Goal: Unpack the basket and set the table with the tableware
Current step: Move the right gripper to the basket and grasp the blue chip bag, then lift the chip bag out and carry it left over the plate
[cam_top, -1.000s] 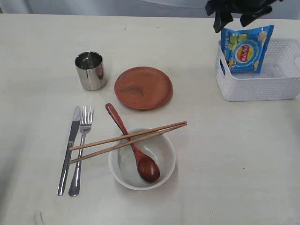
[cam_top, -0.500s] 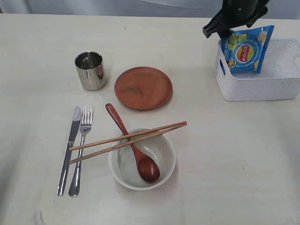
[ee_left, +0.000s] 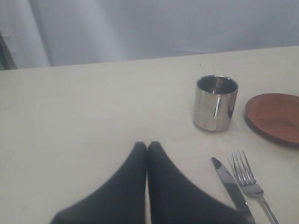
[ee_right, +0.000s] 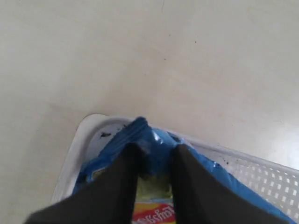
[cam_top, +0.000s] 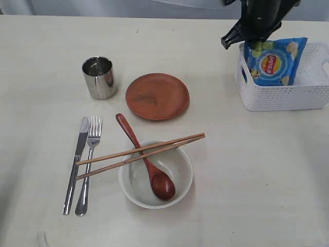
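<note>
The right tool [ee_right: 156, 150] pinches the top edge of the blue snack packet [cam_top: 275, 64]. The packet stands tilted inside the white basket [cam_top: 280, 98] at the upper right of the exterior view. The grip is on thin, slippery film, so the packet could slide free when lifted. Its lower corner could also snag the lattice wall and drag the light basket across the counter [cam_top: 247, 170].

Nothing else shows inside the basket. The left tool [ee_left: 147, 145], tips pressed together, hovers near the steel cup [cam_top: 98, 77], which looks empty.

At lower centre, the white bowl [cam_top: 181, 163] holds the head of the wooden spoon [cam_top: 160, 185]. The chopsticks [cam_top: 139, 153] lie across the bowl's rim. The brown plate [cam_top: 157, 96], at centre, is bare. The knife [cam_top: 76, 164] and fork [cam_top: 88, 170] lie side by side at lower left.
</note>
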{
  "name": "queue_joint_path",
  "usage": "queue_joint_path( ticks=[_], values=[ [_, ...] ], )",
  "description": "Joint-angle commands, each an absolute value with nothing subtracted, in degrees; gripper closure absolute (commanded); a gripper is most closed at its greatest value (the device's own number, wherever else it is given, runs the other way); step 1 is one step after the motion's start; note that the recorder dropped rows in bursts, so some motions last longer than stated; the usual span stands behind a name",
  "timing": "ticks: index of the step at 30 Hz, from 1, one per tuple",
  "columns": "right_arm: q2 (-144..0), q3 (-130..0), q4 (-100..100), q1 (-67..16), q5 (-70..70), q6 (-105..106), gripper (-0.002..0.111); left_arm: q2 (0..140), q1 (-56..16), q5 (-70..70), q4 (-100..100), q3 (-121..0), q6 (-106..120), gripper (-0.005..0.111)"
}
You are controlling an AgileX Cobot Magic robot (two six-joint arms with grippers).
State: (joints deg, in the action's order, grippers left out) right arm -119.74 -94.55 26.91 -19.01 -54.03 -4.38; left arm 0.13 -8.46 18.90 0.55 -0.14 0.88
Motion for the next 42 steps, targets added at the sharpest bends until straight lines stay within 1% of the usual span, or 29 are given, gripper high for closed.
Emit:
queue_joint_path(
  ticks=[1, 10, 20, 27, 30, 38, 42],
  values=[
    [-119.9, -94.6, 27.3, -19.0, -54.5, -2.6, 0.109, 0.0, -8.8, 18.4, 0.4, 0.0, 0.6, 0.107],
    [-118.4, -94.6, 29.2, -19.0, -56.6, -2.3, 0.109, 0.0, -8.8, 18.4, 0.4, 0.0, 0.6, 0.107],
    [-110.8, -94.6, 29.5, -19.0, -55.7, -3.1, 0.109, 0.0, -8.8, 18.4, 0.4, 0.0, 0.6, 0.107],
    [-105.6, -94.6, 16.0, -19.8, -52.8, 0.0, 0.109, 0.0, -8.8, 18.4, 0.4, 0.0, 0.6, 0.107],
    [-104.9, -94.6, 10.6, -22.0, -52.3, 2.2, 0.109, 0.0, -8.8, 18.4, 0.4, 0.0, 0.6, 0.107],
    [-105.4, -94.6, 9.2, -29.7, -51.1, 1.2, 0.109, 0.0, -8.8, 18.4, 0.4, 0.0, 0.6, 0.107],
    [-107.5, -94.6, 3.0, -33.0, -48.5, 0.9, 0.109, 0.0, -8.8, 18.4, 0.4, 0.0, 0.6, 0.107]
  ],
)
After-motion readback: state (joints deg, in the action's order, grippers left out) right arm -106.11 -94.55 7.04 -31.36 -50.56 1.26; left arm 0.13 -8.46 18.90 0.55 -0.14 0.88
